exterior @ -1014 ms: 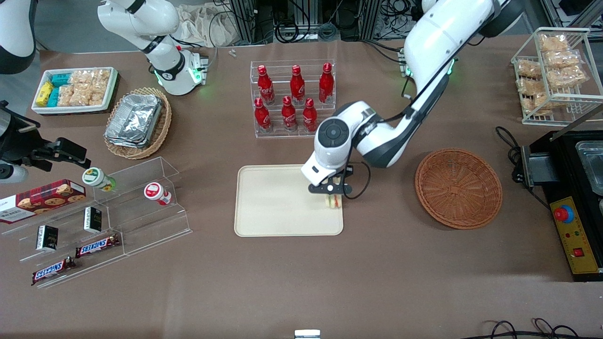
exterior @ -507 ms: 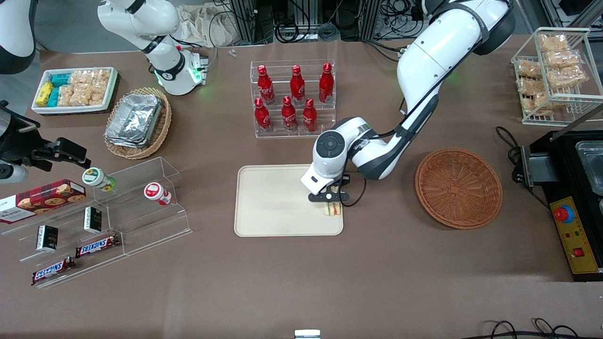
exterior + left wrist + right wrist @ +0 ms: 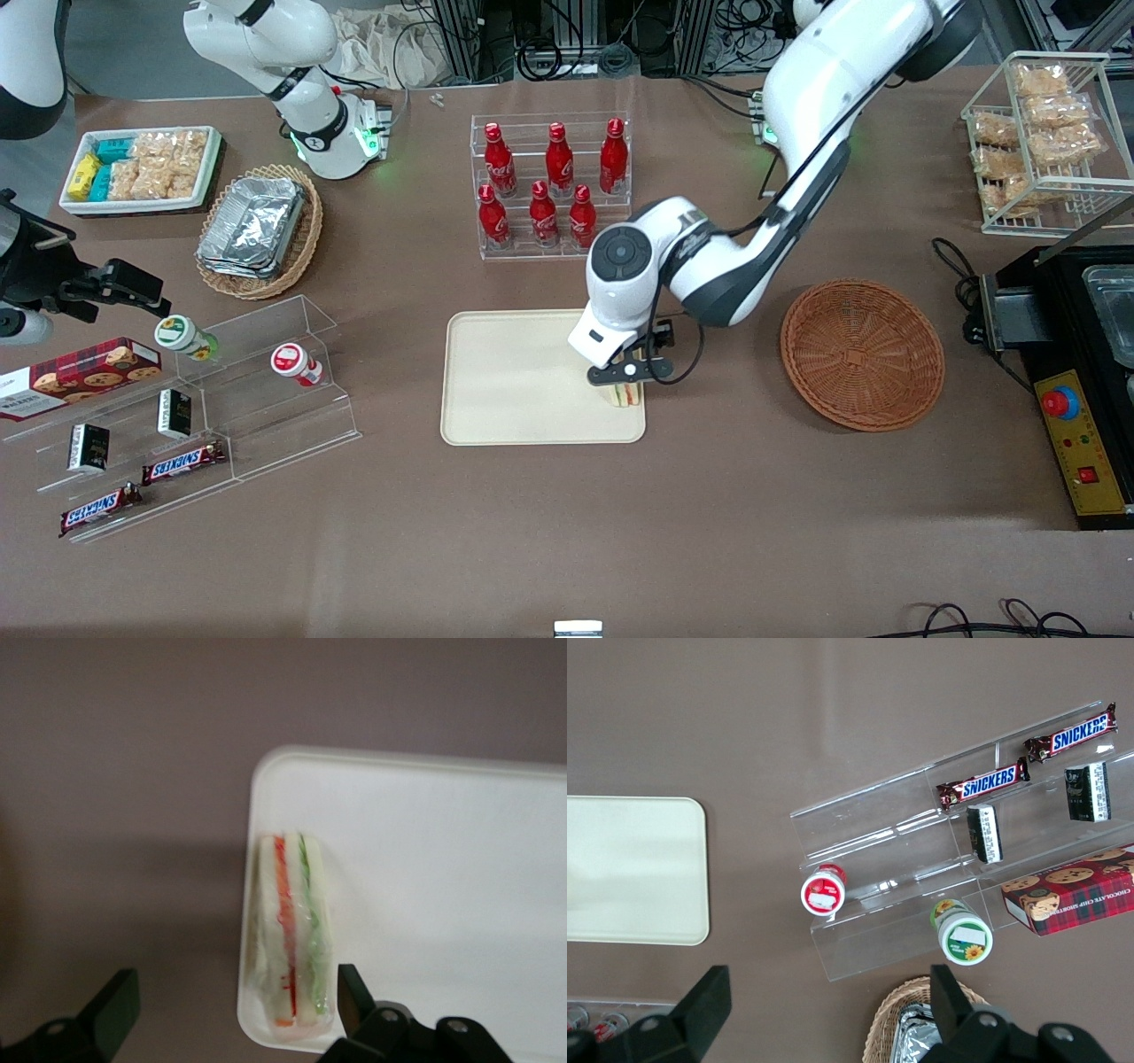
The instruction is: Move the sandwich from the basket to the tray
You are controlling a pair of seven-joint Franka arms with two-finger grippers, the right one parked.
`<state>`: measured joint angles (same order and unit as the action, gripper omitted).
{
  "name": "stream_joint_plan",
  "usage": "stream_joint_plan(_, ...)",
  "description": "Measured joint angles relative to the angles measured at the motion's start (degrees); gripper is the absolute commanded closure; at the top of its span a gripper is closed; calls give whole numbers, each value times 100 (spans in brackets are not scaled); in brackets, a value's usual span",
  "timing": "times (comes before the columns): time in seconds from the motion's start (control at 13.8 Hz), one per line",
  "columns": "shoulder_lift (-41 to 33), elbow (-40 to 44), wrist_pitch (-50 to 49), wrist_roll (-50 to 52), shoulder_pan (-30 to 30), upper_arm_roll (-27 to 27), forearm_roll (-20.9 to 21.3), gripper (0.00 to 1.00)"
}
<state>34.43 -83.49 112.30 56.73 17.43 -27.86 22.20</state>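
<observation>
On the tray [image 3: 523, 381], at the corner nearest the basket [image 3: 862, 354], the sandwich [image 3: 290, 935] now stands free on edge. The gripper [image 3: 232, 1001] has let go and lifted, fingers spread well apart above it, so placement looks done.

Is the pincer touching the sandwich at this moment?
Apart. In the left wrist view the pincer is open, and tray and table show between each finger and the sandwich, which rests on the tray's corner.
</observation>
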Motion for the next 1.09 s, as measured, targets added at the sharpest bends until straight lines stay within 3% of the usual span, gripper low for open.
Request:
stream_joint_plan(0.36,-1063,413,-1049,-1302,-787,36,-797,0)
stream_joint_plan(0.72,-1842,433,-2550,-4154,-2226,267,-1698,0)
stream_joint_plan(0.94,-2456,409,-2934,-5448,-2012,1823,-2341,0)
stream_joint_plan(1.09,-2889,188,-2977,-5778,-1844,2496,-2459,0)
